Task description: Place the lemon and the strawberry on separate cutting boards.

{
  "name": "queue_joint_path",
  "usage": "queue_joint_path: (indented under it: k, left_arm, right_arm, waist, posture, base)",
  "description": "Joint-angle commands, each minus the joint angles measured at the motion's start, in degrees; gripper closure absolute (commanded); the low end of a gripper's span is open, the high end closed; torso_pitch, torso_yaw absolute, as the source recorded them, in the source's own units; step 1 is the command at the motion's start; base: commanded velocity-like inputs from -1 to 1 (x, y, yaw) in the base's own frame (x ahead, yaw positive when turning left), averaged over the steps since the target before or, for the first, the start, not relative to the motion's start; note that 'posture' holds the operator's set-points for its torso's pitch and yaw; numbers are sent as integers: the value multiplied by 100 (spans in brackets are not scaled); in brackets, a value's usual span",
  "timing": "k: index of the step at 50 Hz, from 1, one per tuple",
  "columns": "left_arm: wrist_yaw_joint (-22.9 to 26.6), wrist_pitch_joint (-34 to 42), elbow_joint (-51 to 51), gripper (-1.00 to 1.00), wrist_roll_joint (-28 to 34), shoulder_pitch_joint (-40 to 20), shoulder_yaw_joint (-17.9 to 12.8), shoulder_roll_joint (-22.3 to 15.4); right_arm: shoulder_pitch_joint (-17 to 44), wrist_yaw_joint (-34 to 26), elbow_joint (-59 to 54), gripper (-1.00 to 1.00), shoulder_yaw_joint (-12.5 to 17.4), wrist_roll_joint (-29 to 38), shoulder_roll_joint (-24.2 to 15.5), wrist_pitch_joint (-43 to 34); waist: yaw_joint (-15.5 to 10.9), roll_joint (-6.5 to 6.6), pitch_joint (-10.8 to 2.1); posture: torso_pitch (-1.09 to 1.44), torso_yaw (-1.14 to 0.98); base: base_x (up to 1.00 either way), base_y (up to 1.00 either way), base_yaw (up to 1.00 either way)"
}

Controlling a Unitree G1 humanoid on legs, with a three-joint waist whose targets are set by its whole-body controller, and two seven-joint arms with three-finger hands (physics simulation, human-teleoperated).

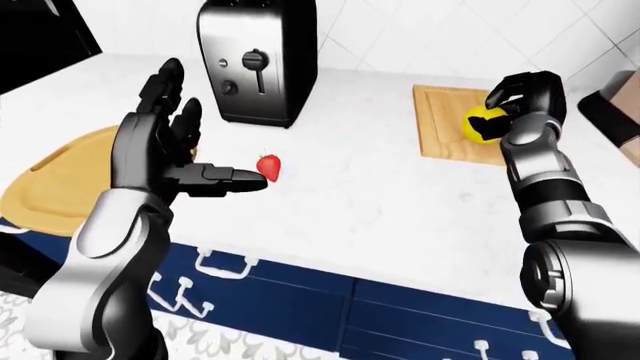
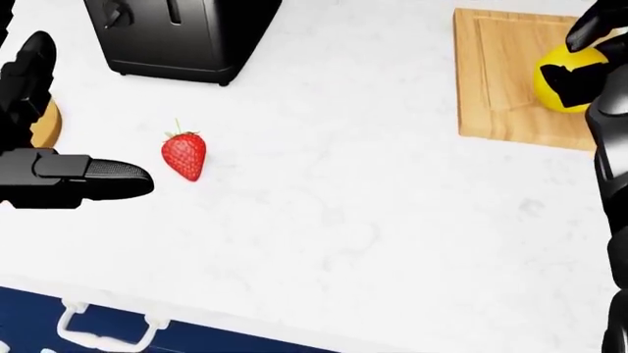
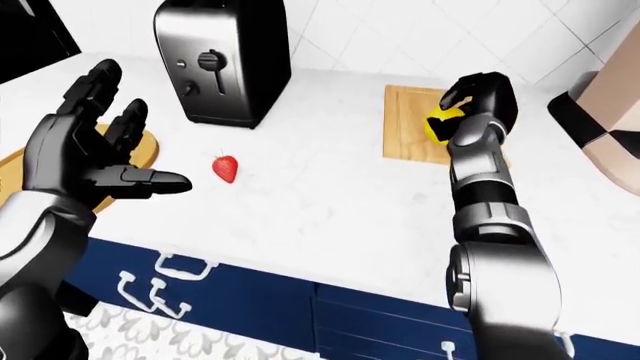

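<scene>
The yellow lemon [image 2: 563, 90] rests low over the rectangular wooden cutting board [image 2: 501, 73] at the head view's upper right. My right hand [image 1: 505, 112] curls over it, thumb across its near side, fingers arched on top. The red strawberry [image 2: 185, 155] lies on the white counter, left of centre. My left hand [image 1: 200, 142] is open beside it, fingers spread upward. Its thumb [image 2: 103, 178] points at the berry and stops a short gap to the left of it. A round, pale wooden cutting board [image 1: 60, 180] lies at the counter's left end, partly behind that hand.
A black and steel toaster [image 1: 255, 60] stands above the strawberry near the tiled wall. A beige and black appliance [image 3: 605, 112] stands at the right edge. Blue drawers with white handles [image 1: 215, 262] run under the counter's near edge.
</scene>
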State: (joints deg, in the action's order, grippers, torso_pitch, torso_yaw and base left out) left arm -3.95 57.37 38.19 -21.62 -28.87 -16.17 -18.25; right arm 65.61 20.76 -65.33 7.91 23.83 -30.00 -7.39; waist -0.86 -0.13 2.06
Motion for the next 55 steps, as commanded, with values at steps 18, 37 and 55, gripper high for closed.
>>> queue_joint_path:
  k: [18,37,55]
  left_arm:
    - [5,-190,144,-100,5,-107,-62,-53]
    - [-10,-141,186,-100,0,-130,-61,-44]
    - [-202,469,491,-100,-101,-600,119,-61]
  right_arm:
    - [64,293,-134,-29,-14,-25,10,334]
    - [10,142,59,-100,7,-57,-88,279]
    - [-952,-1589,5206,-100,330,-393,121,-2215]
  waist:
    - [-16,-45,-167]
    - [-10,-23,-195]
    - [-41,-54,-118]
  posture:
    - [0,0]
    - [0,0]
    - [0,0]
  base:
    - [0,0,0]
    - [0,0,0]
    - [0,0,0]
